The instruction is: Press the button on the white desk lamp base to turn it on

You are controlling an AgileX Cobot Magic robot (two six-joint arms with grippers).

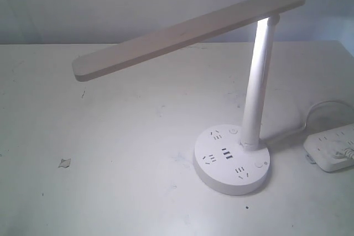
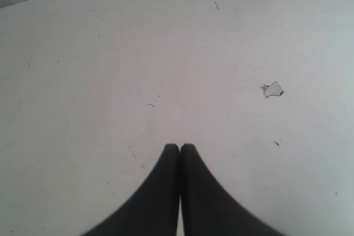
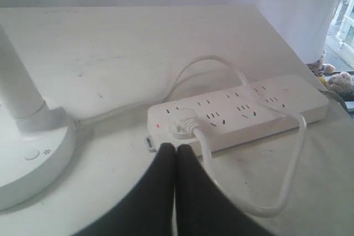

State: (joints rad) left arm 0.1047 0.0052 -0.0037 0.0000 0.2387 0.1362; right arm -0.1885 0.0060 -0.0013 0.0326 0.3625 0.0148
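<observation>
The white desk lamp stands right of centre in the exterior view, its long flat head (image 1: 188, 34) reaching left from a slim post (image 1: 259, 87). The post looks brightly lit just under the head. The white desk lamp base (image 1: 231, 161) is a round disc with socket holes, dark USB slots and two small round buttons (image 1: 258, 165). Neither gripper shows in the exterior view. My right gripper (image 3: 176, 146) is shut and empty, beside the base (image 3: 33, 158) and apart from it. My left gripper (image 2: 180, 146) is shut over bare table.
A rectangular white power strip (image 3: 243, 111) lies beyond the right gripper, with a plug (image 3: 182, 121) in it and a looping white cable (image 3: 293, 158). It sits at the right table edge (image 1: 332, 147). A small scrap (image 2: 272, 89) lies on the table (image 1: 110, 136).
</observation>
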